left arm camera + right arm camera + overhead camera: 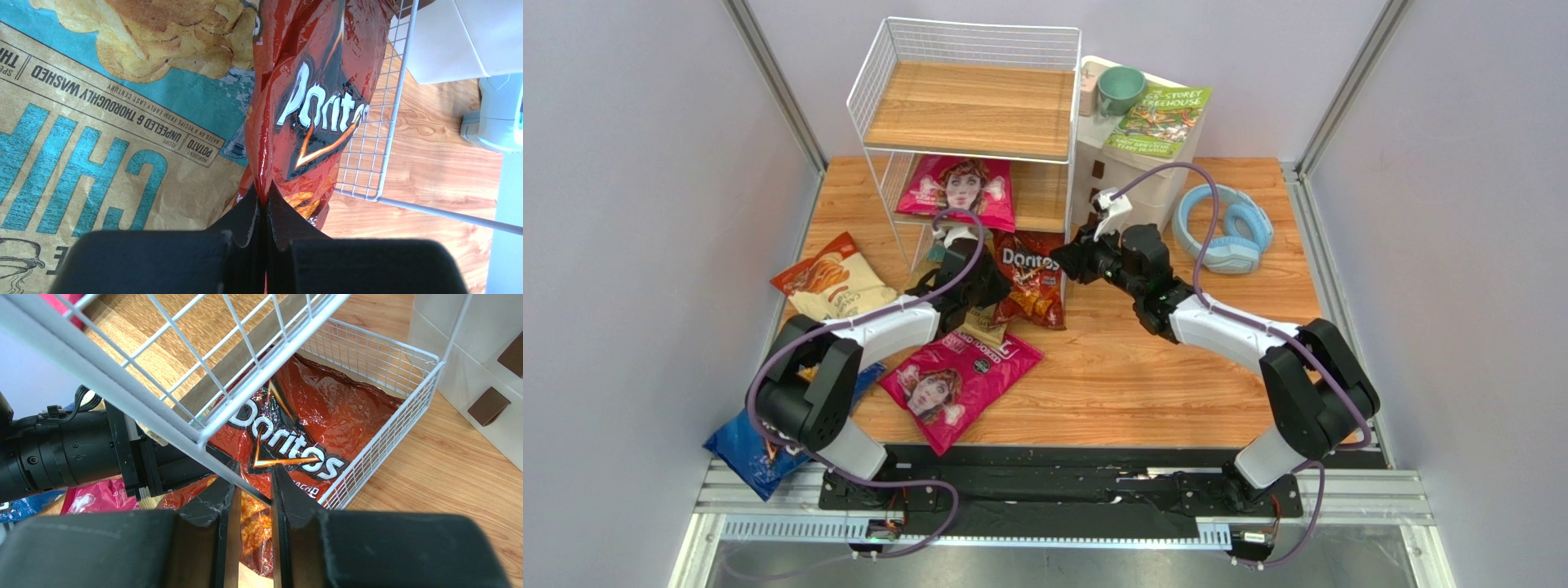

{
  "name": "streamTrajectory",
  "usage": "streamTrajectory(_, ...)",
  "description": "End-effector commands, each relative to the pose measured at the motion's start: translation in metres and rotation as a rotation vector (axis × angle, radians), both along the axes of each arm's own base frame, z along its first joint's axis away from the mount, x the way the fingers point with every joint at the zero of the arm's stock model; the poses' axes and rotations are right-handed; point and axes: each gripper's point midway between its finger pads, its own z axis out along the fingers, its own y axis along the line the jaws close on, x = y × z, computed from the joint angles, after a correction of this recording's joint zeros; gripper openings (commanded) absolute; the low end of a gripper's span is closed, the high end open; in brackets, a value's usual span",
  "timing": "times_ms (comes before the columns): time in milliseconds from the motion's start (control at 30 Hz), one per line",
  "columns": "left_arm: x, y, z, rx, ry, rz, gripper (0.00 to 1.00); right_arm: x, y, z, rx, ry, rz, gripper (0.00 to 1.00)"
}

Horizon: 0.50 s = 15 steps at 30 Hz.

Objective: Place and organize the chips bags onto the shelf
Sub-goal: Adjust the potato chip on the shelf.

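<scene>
I have the left gripper [265, 202] pinched tight on the near edge of the red Doritos bag [313, 104]. That bag lies partly inside the bottom tier of the shelf [971, 110], its far end against the mesh side and its near end sticking out toward the arms. The right gripper [255, 490] hangs at the shelf's front corner with its jaws narrow. One of the shelf's wires runs into the gap between them, and I cannot tell whether they actually pinch it. As I read it, the job is well short of half done. Only one bag is properly shelved, the magenta bag on the middle tier [955, 186], and the red one is going in but not yet seated. The tan-and-teal CHIPS bag [92, 159] lies partly in the bottom tier, right beside and partly under my left wrist. The second magenta bag [955, 380] is flat on the table in front of the left arm. The orange-and-cream bag [830, 282] sits to the left of the shelf, and the blue Doritos bag [756, 451] lies down by the left arm's base at the table's near corner. The top tier holds nothing. That leaves three bags to bring over, plus tidying once they are up.
</scene>
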Motion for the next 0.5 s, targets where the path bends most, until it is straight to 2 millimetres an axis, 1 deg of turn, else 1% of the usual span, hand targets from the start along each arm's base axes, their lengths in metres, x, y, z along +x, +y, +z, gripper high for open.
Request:
streamTrajectory(0,0.029,-0.018,0.071,-0.046,-0.236,-0.041,0.0,-0.019,0.005,-0.004,0.02,0.041,0.049,0.0)
streamTrajectory(100,0.027,-0.017,0.079,-0.044,-0.259,-0.046,0.0,-0.02,0.005,-0.009,0.008,0.045,0.056,0.0)
streamTrajectory(133,0.025,-0.016,0.085,-0.049,-0.27,-0.044,0.0,-0.021,0.004,-0.011,0.006,0.049,0.059,0.0)
streamTrajectory(200,0.022,-0.012,0.089,-0.043,-0.282,-0.037,0.0,-0.022,0.006,-0.012,0.0,0.049,0.071,0.0)
streamTrajectory(233,0.021,-0.009,0.096,-0.037,-0.301,-0.033,0.0,-0.022,0.005,-0.014,-0.004,0.051,0.073,0.0)
streamTrajectory(267,0.02,-0.008,0.098,-0.033,-0.307,-0.031,0.0,-0.024,0.006,-0.014,-0.006,0.052,0.084,0.0)
streamTrajectory(367,0.021,-0.004,0.105,-0.013,-0.329,-0.026,0.0,-0.026,0.007,-0.016,-0.014,0.053,0.101,0.0)
streamTrajectory(400,0.023,-0.005,0.11,-0.011,-0.339,-0.029,0.0,-0.026,0.007,-0.018,-0.016,0.056,0.101,0.0)
streamTrajectory(467,0.025,-0.006,0.111,0.009,-0.339,-0.04,0.0,-0.028,0.006,-0.017,-0.016,0.055,0.109,0.0)
